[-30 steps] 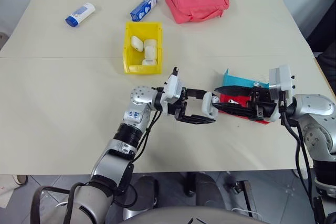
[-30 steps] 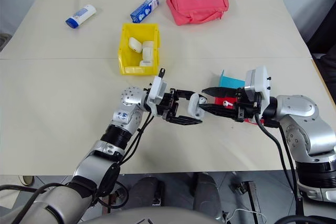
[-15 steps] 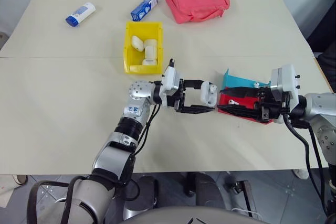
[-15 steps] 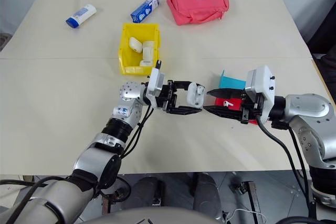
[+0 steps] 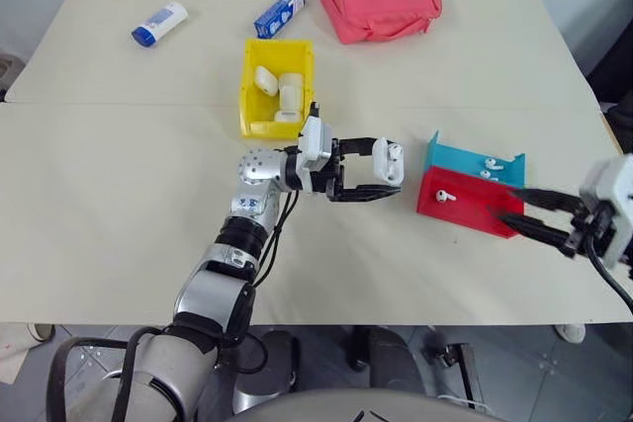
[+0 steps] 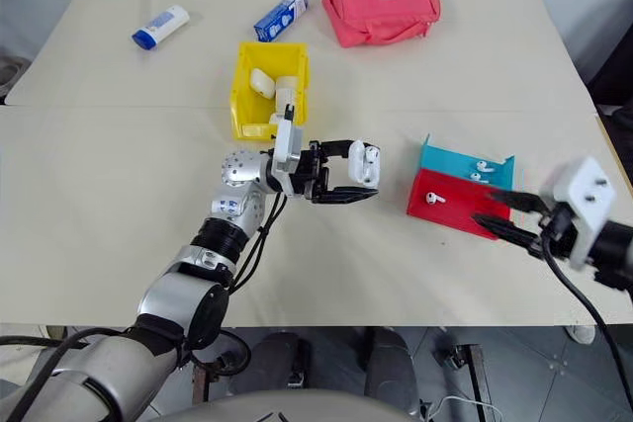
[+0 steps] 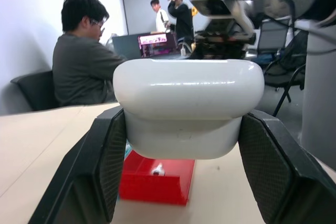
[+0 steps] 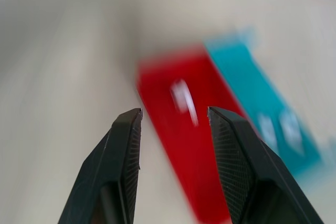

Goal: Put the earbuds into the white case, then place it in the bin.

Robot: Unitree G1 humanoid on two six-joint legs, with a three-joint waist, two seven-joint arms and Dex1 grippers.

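Four white cases [image 5: 264, 80]: three inside the bin [image 5: 247, 86], one in my left gripper. Three earbuds [image 5: 444, 196] lie in two trays [image 5: 465, 212] near the bin.

A cream table [image 5: 119, 195] carries a pink zipped pouch [image 5: 384, 0] at its far edge, with a blue-and-white carton [image 5: 278, 12] lying just beside it and a white tube with a blue cap [image 5: 159, 24] well apart toward the far left corner. Nearer the right side a shallow red tray [image 5: 463, 207] and a teal tray [image 5: 475, 161] sit touching, tilted to the table's edge. Past the table, a seated person in a grey top [image 7: 81, 61] faces what seems to be a laptop [image 7: 152, 44], with two more people [image 7: 173, 17] standing farther back.
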